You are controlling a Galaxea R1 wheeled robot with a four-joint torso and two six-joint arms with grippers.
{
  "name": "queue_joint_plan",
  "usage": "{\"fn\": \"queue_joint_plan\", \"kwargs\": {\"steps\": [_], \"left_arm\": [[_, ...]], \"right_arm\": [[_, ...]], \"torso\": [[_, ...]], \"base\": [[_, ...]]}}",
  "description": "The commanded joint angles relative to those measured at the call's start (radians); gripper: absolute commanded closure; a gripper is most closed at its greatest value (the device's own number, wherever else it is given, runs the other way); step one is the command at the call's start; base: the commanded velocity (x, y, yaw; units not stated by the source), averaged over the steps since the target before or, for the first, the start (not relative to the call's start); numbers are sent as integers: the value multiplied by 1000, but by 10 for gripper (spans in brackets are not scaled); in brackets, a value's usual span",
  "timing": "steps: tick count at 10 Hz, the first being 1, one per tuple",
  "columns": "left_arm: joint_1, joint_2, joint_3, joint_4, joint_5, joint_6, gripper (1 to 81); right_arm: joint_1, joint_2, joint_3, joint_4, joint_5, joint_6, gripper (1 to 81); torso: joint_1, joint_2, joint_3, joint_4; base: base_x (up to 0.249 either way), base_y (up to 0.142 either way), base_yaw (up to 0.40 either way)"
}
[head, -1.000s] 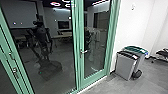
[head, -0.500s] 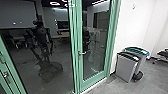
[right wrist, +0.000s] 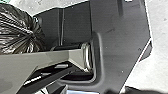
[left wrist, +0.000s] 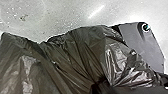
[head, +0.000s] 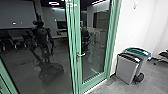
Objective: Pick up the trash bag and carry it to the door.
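That dark, shiny plastic trash bag (left wrist: 72,57) could snag on the green-framed glass door (head: 96,50) if it swings wide (whether either gripper has it, I can't tell).

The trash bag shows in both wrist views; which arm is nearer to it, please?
Left, it seems: the trash bag spreads close before the left wrist's camera, while the right wrist's camera is off to its side, apparently farther away.

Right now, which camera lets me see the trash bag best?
The left wrist view: the trash bag spreads across much of it, its creases and shiny folds plain. The right wrist view has part of it, puckered where the plastic gathers. The head view looks toward a green-framed glass door.
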Motion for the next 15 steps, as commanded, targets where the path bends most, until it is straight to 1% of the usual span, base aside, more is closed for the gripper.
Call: {"fn": "queue_joint_plan", "kwargs": {"steps": [1,15], "left_arm": [[-56,-8,0,9,49,6,811],[-57,-7,0,9,48,6,811]], "right_arm": [[46,4,4,-6,-65,-4,10],[43,3,1,-6,-65,-4,10]], "torso": [[0,0,0,0],[0,0,0,0]], "base": [[141,0,0],[141,0,0]]}}
